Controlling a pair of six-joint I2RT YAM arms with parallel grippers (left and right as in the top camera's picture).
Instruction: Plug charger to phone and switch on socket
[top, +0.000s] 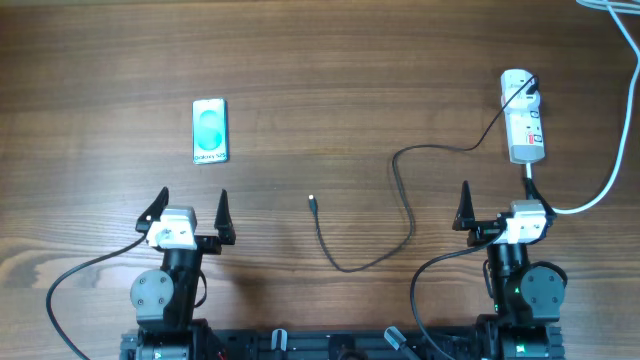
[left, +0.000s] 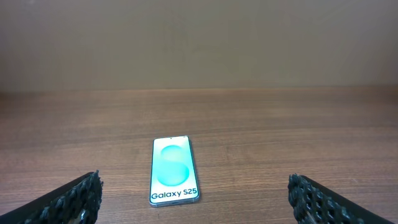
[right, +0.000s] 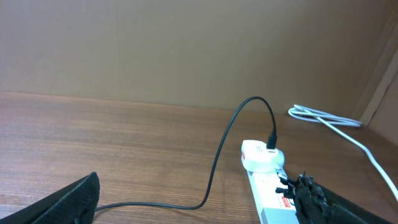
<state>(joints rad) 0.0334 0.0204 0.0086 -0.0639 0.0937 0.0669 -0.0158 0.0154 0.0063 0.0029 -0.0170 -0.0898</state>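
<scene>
The phone (top: 210, 130) lies flat at the far left with a teal screen; the left wrist view shows it (left: 174, 169) with a white "Galaxy S25" strip nearest me. My left gripper (top: 190, 212) is open and empty, just short of the phone. The charger cable (top: 402, 205) runs from its free metal-tipped connector (top: 312, 203) at mid-table to a plug in the white socket strip (top: 523, 116). The right wrist view shows the strip (right: 268, 177) and cable (right: 219, 158). My right gripper (top: 497, 205) is open and empty, just short of the strip.
A thick white cord (top: 612, 170) loops from the strip round the right edge to the far right corner; it shows in the right wrist view (right: 336, 127). A plain wall stands behind the table's far edge.
</scene>
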